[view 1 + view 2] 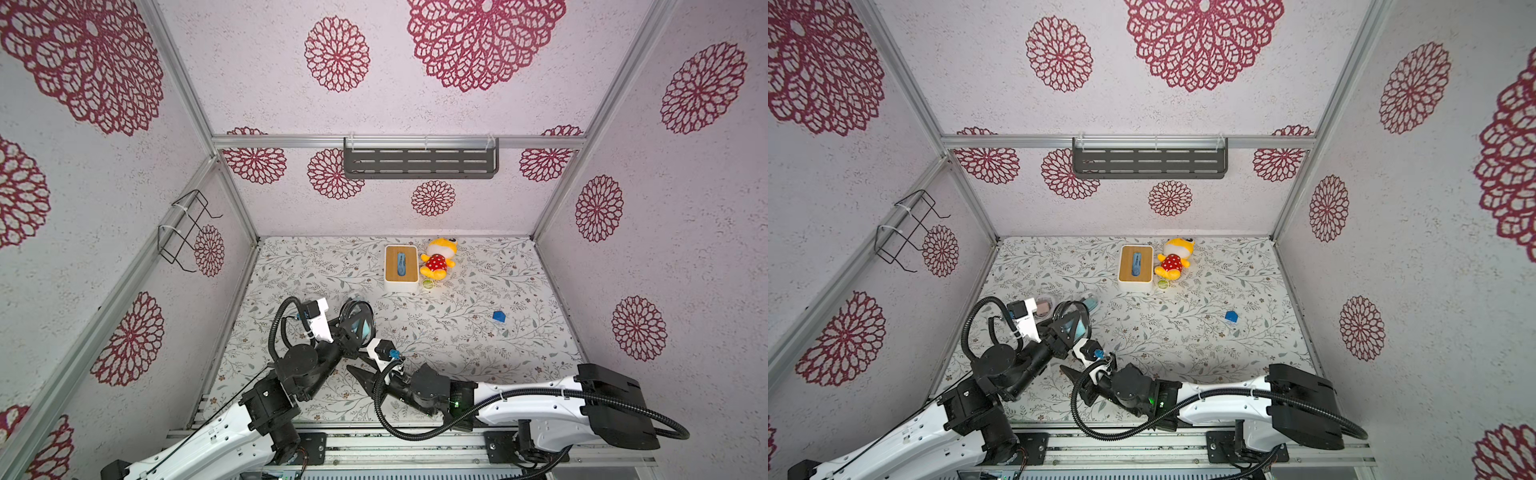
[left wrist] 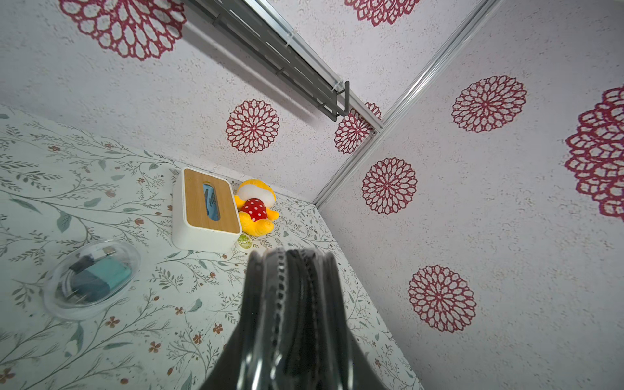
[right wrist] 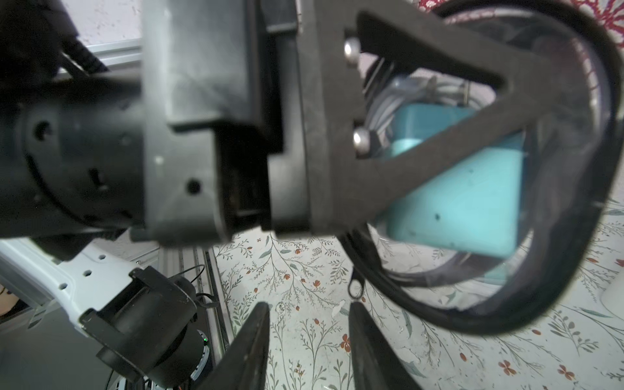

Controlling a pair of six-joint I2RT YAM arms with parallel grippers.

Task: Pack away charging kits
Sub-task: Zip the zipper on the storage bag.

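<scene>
Gripping the clear black-zippered pouch, left end effector is bracing it — gaping right end effector should be centring the small ring pull.

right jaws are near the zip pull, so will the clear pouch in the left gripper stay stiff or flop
Likely floppy: the clear pouch has thin see-through walls and is held by the left gripper at its black rim alone. The teal adapter inside probably shifts its weight, so it may swing when tugged. Its glossy film could be slippery.
</scene>
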